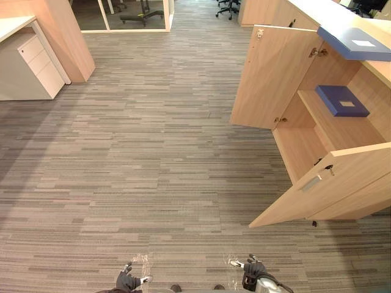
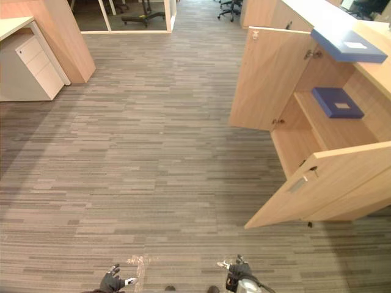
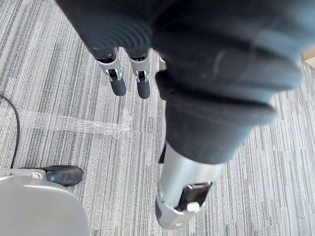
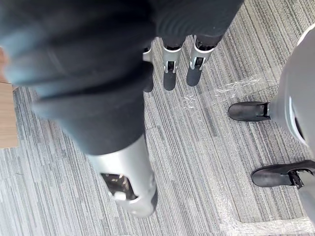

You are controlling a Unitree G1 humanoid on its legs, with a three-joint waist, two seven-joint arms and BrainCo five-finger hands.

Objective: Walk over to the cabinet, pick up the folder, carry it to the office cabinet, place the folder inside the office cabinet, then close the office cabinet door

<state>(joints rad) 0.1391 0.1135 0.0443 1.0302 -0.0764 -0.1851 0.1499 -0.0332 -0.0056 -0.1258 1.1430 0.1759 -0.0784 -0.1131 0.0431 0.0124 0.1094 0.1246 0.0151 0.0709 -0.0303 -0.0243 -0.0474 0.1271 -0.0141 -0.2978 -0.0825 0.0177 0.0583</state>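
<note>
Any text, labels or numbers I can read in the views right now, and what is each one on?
No text can be read in these views.
White label on the upper blue folder, on top of the cabinet: too small to read.
White label on the lower blue folder, on the shelf inside the open cabinet: too small to read.

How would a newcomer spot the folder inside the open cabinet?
On the right stands a light wooden cabinet with both doors open. On its inner shelf lies a dark blue folder with a white label. The other blue folder lies on top, not inside.
</note>
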